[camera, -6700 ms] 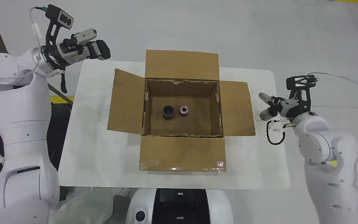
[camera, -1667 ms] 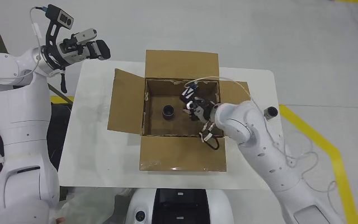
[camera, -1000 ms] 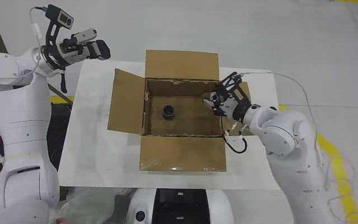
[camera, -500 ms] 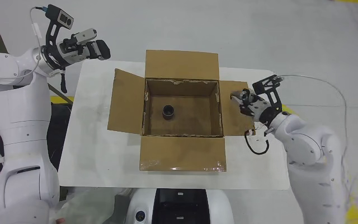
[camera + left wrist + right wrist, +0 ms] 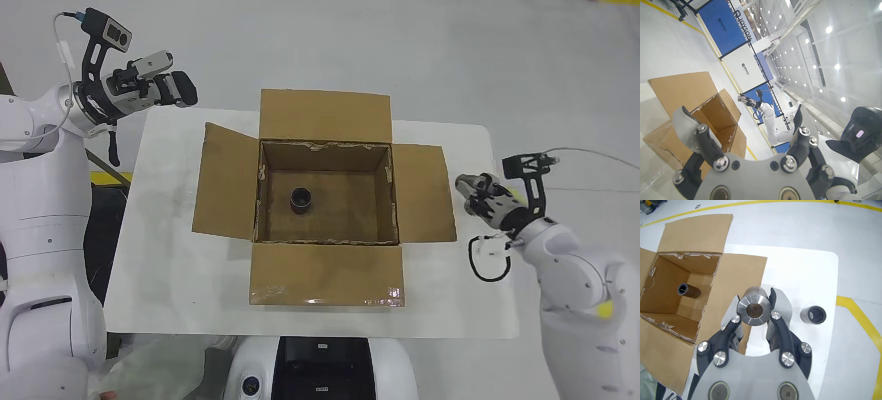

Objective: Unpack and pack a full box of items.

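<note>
An open cardboard box stands mid-table with all flaps spread. One dark cylinder lies on its floor. My right gripper hangs over the white table just beyond the right flap, shut on a steel cylinder with a bored centre. A second metal cylinder stands on the table close beside it. My left gripper is held high off the table's far left corner, open, with nothing between its fingers.
The white table has bare room left of the box and along its front edge. Yellow floor lines run past the table's right side.
My right gripper went into the box, closed on the steel cylinder there, and carried it out rightward past the right flap. One cylinder is left in the box. The left arm stayed put.
</note>
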You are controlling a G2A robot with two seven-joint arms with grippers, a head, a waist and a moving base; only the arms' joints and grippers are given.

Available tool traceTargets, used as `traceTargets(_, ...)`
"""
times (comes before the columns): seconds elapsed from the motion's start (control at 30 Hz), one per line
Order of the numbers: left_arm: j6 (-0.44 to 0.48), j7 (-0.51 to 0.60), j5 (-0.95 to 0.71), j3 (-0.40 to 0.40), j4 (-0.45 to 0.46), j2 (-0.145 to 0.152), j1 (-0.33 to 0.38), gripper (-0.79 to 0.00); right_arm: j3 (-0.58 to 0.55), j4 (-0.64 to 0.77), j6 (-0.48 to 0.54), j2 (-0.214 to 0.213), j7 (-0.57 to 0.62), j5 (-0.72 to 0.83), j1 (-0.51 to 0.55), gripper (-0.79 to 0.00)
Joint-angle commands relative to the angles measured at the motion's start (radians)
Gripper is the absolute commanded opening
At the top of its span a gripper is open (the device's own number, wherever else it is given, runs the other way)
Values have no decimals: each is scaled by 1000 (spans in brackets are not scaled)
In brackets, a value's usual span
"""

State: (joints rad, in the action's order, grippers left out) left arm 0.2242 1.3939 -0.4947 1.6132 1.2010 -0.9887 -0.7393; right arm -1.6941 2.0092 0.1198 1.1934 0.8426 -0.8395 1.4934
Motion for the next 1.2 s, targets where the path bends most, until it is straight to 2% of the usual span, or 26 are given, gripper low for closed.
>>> traceTargets(0.0,0,0,0,0,0,0,0,0,-15,-3,-21,-2,-3,-9,11,-785)
traceTargets(0.3,0,0,0,0,0,0,0,0,-30,-40,-52,-10,16,-58,44,-785)
traceTargets(0.7,0,0,0,0,0,0,0,0,10,-117,-31,-21,56,-143,48,-773)
traceTargets(1.17,0,0,0,0,0,0,0,0,73,-239,-105,-24,68,-262,-10,-785)
